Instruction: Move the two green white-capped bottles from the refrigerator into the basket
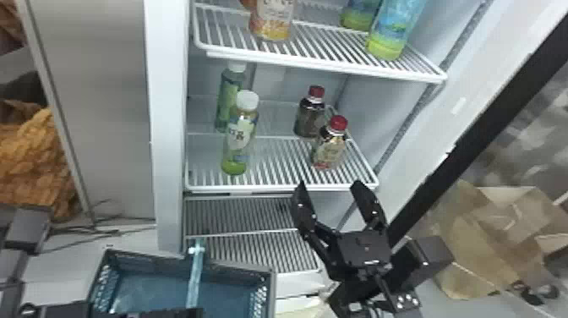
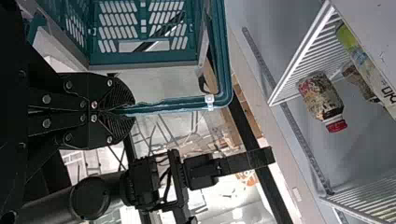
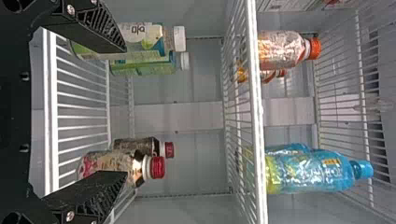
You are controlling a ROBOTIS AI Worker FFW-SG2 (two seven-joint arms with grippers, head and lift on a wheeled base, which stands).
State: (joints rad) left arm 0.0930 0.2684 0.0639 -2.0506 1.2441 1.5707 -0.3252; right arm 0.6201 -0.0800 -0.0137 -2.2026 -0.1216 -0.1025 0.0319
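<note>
Two green white-capped bottles stand upright on the refrigerator's middle shelf, at its left side: the front bottle (image 1: 241,133) and the back bottle (image 1: 228,97). My right gripper (image 1: 329,185) is open and holds nothing, just in front of that shelf's right part. In the right wrist view my right gripper (image 3: 124,112) has one finger overlapping the front green bottle (image 3: 144,39). The basket (image 1: 169,291) is low in front of the refrigerator. My left gripper (image 1: 173,313) is at the bottom edge; in the left wrist view my left gripper (image 2: 123,111) is shut beside the teal basket handle (image 2: 173,103).
Two red-capped bottles (image 1: 329,146) stand on the middle shelf's right side, behind my right gripper. The upper shelf (image 1: 321,48) carries an orange-labelled bottle (image 1: 272,21) and blue-green bottles (image 1: 393,29). Refrigerator side walls bound both sides; a brown paper bag (image 1: 477,249) lies at the right.
</note>
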